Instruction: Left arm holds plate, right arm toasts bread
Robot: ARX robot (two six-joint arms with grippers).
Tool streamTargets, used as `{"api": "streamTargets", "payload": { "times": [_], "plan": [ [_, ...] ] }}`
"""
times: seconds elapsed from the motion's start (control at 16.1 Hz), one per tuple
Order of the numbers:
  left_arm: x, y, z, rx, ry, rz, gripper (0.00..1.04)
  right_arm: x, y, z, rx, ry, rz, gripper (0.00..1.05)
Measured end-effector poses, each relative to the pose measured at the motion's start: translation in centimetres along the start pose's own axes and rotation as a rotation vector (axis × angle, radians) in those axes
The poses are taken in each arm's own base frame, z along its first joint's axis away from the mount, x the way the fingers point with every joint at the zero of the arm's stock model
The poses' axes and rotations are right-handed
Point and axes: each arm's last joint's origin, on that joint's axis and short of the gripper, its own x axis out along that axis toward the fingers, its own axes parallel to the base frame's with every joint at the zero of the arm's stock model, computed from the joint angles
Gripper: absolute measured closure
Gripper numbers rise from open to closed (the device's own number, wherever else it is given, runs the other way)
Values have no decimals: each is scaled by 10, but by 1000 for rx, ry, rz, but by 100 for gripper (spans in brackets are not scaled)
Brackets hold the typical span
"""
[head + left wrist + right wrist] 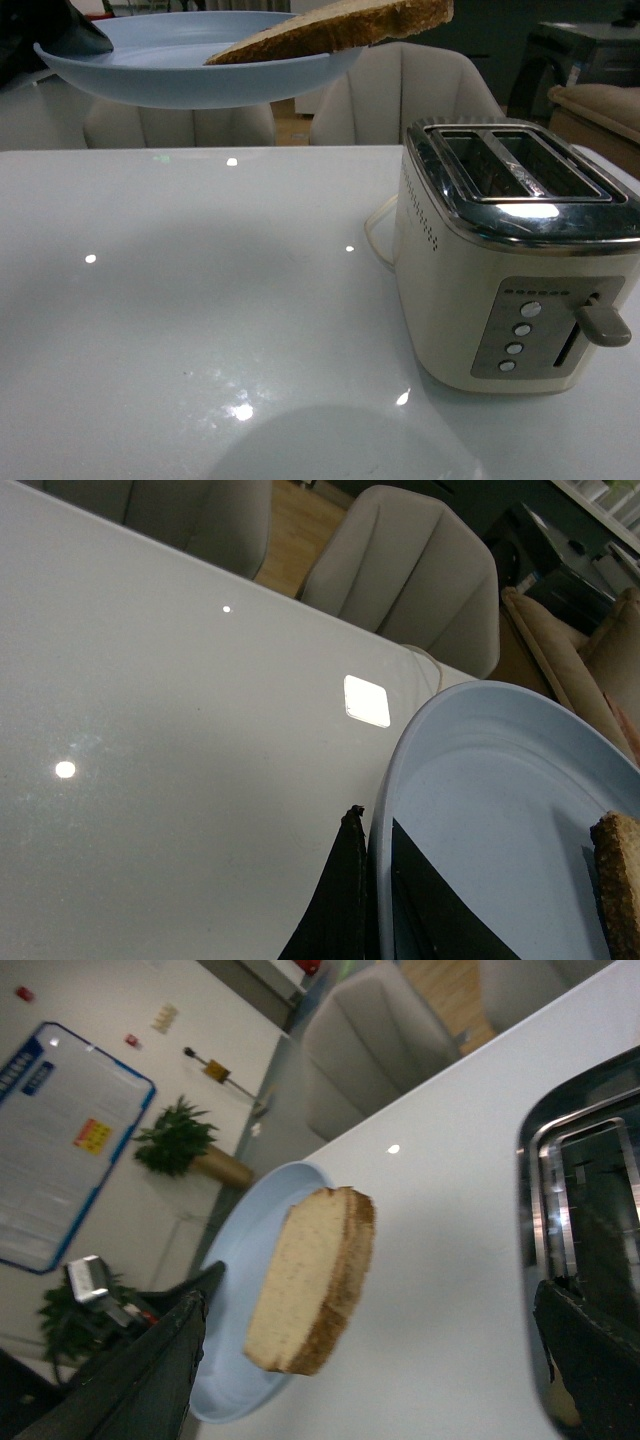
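Note:
The pale blue plate (200,75) hangs in the air above the table's far left, and my left gripper (375,880) is shut on its rim (400,780), one dark finger under it and one over it. The light brown bread (340,28) lies on the plate, its crust end jutting past the rim toward the toaster (510,250). In the right wrist view the bread (310,1280) and plate (235,1260) lie ahead of my right gripper (380,1295), which is open and holds nothing. The right arm is out of the front view.
The cream and chrome toaster stands on the white table (200,300) at the right, both slots (500,165) empty and its lever (600,322) up. Its cord (378,235) loops behind it. Pale chairs (400,90) stand beyond the far edge.

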Motion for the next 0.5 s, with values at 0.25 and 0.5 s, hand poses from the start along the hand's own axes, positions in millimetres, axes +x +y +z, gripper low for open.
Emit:
{"api": "streamTargets", "payload": {
  "times": [0.25, 0.5],
  "plan": [
    [0, 0, 0, 0, 0, 0, 102, 37, 4, -11, 281, 66, 59, 6],
    [0, 0, 0, 0, 0, 0, 102, 59, 12, -19, 368, 102, 58, 6]
  ]
}}
